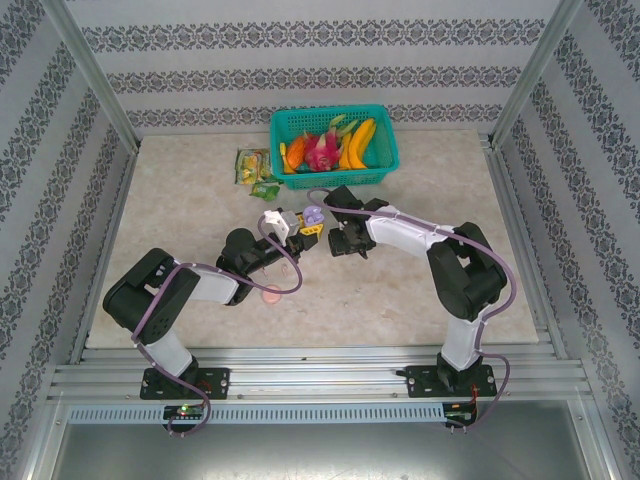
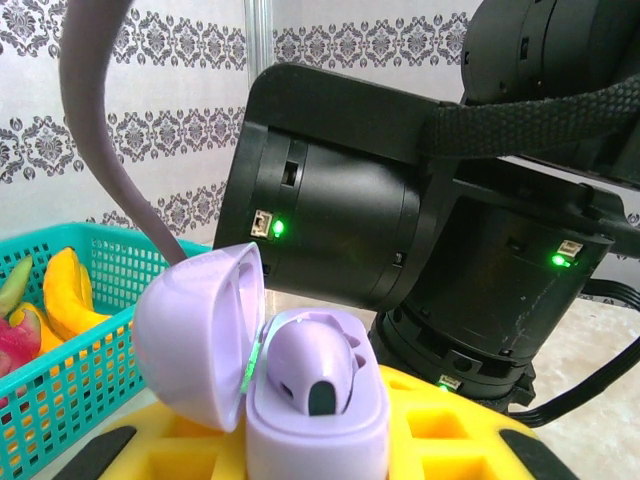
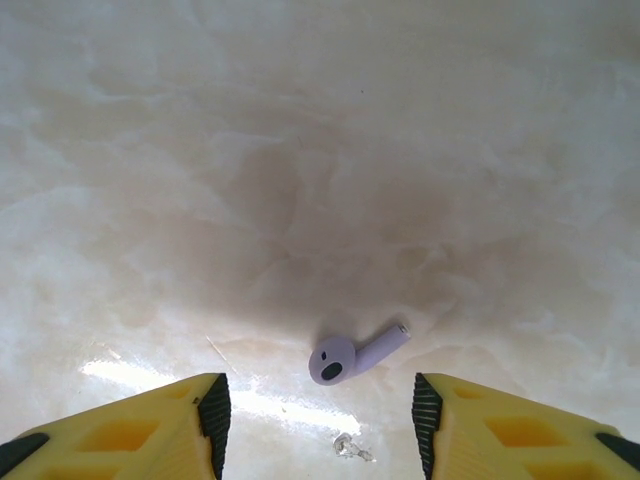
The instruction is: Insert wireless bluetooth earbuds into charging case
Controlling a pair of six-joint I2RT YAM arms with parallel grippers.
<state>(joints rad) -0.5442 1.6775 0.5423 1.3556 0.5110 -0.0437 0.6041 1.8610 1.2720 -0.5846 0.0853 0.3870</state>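
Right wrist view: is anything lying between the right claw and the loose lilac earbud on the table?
Nothing that would block it. The lilac earbud lies alone on the bare table, just ahead of the open fingers of the right claw. Only a tiny glinting speck lies between them, too small to identify.

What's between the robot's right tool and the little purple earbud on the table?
Only bare table and one tiny shiny speck, in the right wrist view. The open right tool has nothing blocking the earbud.
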